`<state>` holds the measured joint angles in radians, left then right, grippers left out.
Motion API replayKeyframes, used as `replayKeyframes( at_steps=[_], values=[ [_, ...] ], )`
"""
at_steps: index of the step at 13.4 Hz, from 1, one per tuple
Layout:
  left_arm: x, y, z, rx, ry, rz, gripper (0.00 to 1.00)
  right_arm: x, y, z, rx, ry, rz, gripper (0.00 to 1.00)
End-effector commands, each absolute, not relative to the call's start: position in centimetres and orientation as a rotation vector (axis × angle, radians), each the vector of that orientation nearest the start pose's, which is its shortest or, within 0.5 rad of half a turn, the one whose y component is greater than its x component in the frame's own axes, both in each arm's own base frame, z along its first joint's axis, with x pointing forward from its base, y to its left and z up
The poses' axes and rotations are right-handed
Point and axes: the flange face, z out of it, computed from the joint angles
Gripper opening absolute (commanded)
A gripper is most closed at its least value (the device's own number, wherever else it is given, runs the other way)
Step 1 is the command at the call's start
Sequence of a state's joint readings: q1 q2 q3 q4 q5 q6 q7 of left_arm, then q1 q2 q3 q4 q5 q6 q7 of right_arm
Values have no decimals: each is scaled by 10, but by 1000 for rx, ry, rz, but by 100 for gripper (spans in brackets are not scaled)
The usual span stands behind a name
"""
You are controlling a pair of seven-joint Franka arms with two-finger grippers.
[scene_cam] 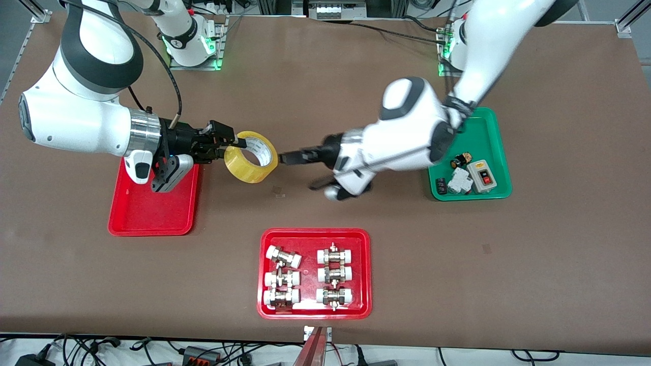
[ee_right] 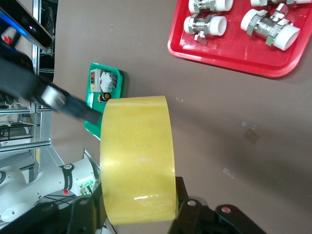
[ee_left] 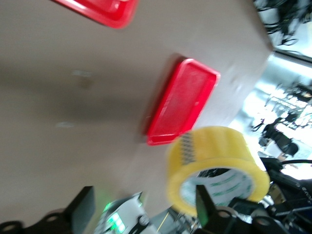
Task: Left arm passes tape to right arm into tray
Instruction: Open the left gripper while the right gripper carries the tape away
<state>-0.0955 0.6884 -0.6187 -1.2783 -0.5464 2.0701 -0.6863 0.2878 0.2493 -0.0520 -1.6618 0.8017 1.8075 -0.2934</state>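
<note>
The tape (scene_cam: pixel 251 157) is a yellow roll held in the air over the bare table, between the two arms. My right gripper (scene_cam: pixel 230 146) is shut on it; in the right wrist view its fingers (ee_right: pixel 187 207) press both flat sides of the tape (ee_right: pixel 137 161). My left gripper (scene_cam: pixel 301 173) is open, with one fingertip close to the roll's rim and nothing held. In the left wrist view the tape (ee_left: pixel 214 153) shows past one of my left fingers (ee_left: pixel 204 207). The empty red tray (scene_cam: pixel 152 211) lies under the right wrist and also shows in the left wrist view (ee_left: pixel 183 102).
A second red tray (scene_cam: pixel 315 310) with white-capped metal fittings lies nearer the front camera at mid table and also shows in the right wrist view (ee_right: pixel 229 51). A green tray (scene_cam: pixel 491 127) with electrical parts lies toward the left arm's end, under that arm.
</note>
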Motion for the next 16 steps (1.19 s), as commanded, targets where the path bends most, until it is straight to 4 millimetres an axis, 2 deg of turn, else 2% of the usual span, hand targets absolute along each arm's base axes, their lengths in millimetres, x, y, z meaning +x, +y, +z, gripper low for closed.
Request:
replayKeyframes(
  at_steps=[1,3,4,6,7,8,10,12,13,14,16],
  values=[
    [641,-337,443,2412,357,-490,100,611,171,467,-2369,-300,121,43],
    [651,-281,439,2547,207,-462,100,623,119,443,-2421,-220,160,43],
    [654,-256,440,2617,182,-445,100,628,82,424,-2442,-163,199,43],
    [655,-204,448,2780,160,-438,100,630,-6,367,-2400,18,330,43],
    [650,-188,458,2833,104,-422,100,628,-46,335,-2372,98,382,43],
    [639,-178,471,2873,54,-393,100,623,-74,314,-2345,160,414,43],
    [613,-165,494,2951,-81,-336,100,612,-109,279,-2294,237,479,44],
    [588,-154,526,3044,-197,-255,100,602,-123,256,-2260,207,505,44],
    [580,-135,539,3075,-248,-242,100,597,-131,246,-2255,192,517,44],
    [576,-118,553,3090,-326,-227,100,591,-146,240,-2273,172,516,44],
    [571,-78,579,3106,-294,-165,100,582,-167,215,-2264,131,506,44]
  ],
)
